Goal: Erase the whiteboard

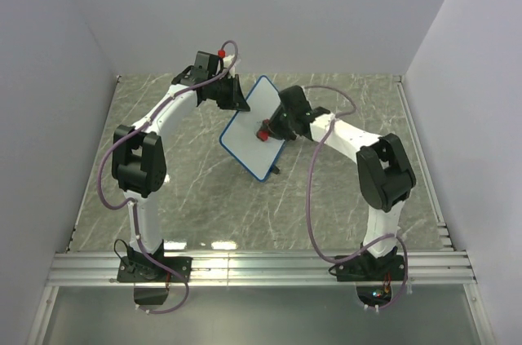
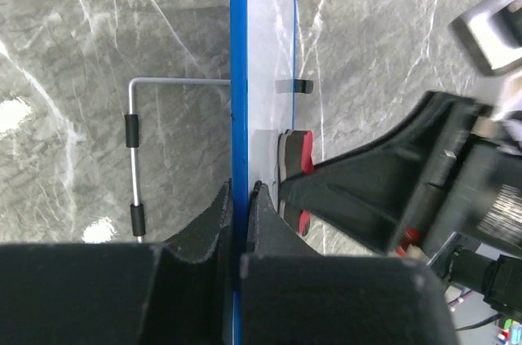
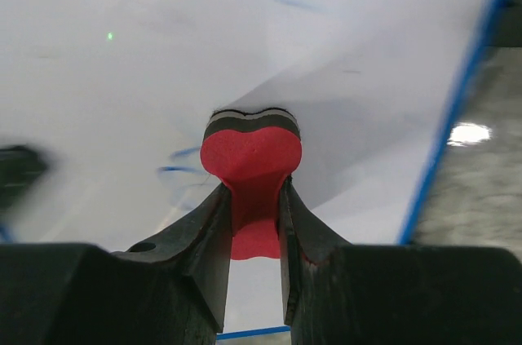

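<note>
Plainly, the whiteboard [image 1: 245, 139] is off the counter [image 1: 326, 198], held up on a slant between the two arms near the middle of the work area. From above, its face looks blank; any writing is too faint to read there. The left hand [image 1: 236, 104] is pressed together on the board's far edge, and its wrist view shows the fingers [image 2: 214, 218] clamped either side of the blue rim [image 2: 237, 76]. That view catches the board almost edge-on, so little of its face shows. A bent wire bracket [image 2: 133, 141] with two black sleeves sticks out behind the board; where it joins is hidden by the rim.

The right hand [image 1: 273, 127] pinches the waist of a red bone-shaped eraser [image 1: 263, 134], whose dark felt end touches the board's face. Up close, the eraser [image 3: 251, 153] sits between the fingers [image 3: 204, 235], its lower lobe partly covered. Faint blue strokes [image 3: 181, 161] lie just beside it, too smeared to read. A dark blur at the left edge cannot be identified, and the board's corners are cut off.
</note>
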Controlling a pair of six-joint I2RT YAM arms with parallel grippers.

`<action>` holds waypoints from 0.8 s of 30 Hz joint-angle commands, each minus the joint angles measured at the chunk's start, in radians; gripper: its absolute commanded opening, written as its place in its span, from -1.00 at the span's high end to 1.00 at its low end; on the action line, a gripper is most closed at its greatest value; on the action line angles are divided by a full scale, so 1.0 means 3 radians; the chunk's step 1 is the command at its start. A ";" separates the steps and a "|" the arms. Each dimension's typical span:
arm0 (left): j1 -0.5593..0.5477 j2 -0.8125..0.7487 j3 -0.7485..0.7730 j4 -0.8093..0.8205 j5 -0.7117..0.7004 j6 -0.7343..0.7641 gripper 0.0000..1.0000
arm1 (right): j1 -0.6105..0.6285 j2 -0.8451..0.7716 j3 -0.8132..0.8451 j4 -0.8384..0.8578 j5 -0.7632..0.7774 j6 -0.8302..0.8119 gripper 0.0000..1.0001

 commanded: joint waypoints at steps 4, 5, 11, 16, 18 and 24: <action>-0.0200 0.0100 -0.0067 -0.0321 -0.0021 0.0272 0.99 | 0.0301 0.0428 0.0960 -0.0130 -0.0286 0.0004 1.00; -0.0210 0.0100 -0.0073 -0.0316 -0.0016 0.0282 0.99 | 0.0301 0.0444 0.1052 -0.0155 -0.0271 0.0009 1.00; -0.0220 0.0090 -0.0093 -0.0306 -0.0021 0.0283 0.99 | 0.0312 0.0419 0.0742 -0.0095 -0.0245 -0.0017 1.00; -0.0220 0.0126 0.0009 -0.0331 0.0000 0.0283 0.99 | 0.0363 0.0209 -0.0177 0.0155 -0.0189 -0.0093 1.00; -0.0220 0.0126 0.0029 -0.0336 0.0000 0.0278 0.99 | 0.0378 0.0133 -0.0439 0.0227 -0.0184 -0.0098 1.00; -0.0220 0.0156 0.0070 -0.0331 0.0015 0.0272 0.99 | 0.0475 -0.0062 -0.0844 0.0289 -0.0143 -0.0114 1.00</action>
